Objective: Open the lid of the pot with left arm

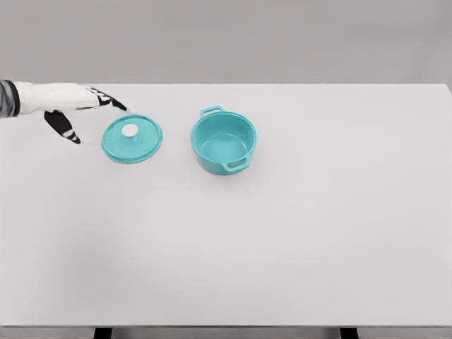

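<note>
A white table (282,247) carries a teal lid (132,139) beside an open teal pot (223,140).

Left arm enters from the left edge, upper left of the head view, white forearm running roughly level toward the right. Left robot hand (83,109) is open, holding nothing. Black-and-white fingers (113,101) are spread: upper ones reach right, one digit (63,127) angles down and right, apart from the others. Right arm and hand do not show.

White table (282,247) spans the view below a grey wall (226,35)
</note>
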`<state>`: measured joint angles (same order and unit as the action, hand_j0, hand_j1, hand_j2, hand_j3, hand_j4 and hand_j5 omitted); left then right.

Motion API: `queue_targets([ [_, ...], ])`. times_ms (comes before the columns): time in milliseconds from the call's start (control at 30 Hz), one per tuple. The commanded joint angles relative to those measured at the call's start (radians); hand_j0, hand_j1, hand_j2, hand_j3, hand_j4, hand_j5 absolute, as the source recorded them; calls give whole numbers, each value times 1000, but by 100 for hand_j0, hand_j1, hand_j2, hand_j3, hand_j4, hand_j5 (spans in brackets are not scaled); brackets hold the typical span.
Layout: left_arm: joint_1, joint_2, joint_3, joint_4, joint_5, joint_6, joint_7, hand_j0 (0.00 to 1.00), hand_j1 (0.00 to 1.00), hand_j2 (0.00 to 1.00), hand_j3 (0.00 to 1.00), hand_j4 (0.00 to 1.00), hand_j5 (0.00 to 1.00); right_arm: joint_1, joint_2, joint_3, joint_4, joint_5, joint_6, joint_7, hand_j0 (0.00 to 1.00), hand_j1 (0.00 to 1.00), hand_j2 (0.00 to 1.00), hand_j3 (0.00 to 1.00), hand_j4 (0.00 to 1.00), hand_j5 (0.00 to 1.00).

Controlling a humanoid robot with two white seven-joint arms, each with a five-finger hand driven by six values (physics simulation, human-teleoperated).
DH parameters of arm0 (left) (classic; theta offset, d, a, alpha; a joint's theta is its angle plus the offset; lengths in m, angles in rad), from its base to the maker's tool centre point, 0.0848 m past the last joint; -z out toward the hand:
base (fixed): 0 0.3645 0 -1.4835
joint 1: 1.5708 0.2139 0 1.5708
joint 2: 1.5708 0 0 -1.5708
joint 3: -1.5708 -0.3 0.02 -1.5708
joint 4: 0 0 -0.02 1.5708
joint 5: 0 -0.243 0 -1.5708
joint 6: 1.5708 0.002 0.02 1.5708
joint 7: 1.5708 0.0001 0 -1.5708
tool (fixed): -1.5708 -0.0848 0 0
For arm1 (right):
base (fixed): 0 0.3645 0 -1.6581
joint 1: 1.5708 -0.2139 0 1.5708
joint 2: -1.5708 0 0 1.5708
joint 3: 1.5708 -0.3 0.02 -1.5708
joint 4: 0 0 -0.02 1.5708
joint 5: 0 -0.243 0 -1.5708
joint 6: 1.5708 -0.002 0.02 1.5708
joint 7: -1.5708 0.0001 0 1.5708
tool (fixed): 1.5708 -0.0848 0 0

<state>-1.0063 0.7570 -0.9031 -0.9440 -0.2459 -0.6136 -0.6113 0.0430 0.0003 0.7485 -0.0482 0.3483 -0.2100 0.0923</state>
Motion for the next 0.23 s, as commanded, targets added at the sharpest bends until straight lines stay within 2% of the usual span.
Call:
queue_targets([
  [0, 0, 21, 49, 82, 37, 3, 0, 100, 100, 100, 100, 100, 100, 0, 0, 0, -1, 0, 0, 1, 100, 100, 100, 100, 100, 100],
  [200, 11, 22, 55, 88, 37, 3, 0, 100, 100, 100, 100, 100, 100, 0, 0, 0, 1, 0, 0, 1, 100, 100, 100, 100, 100, 100],
])
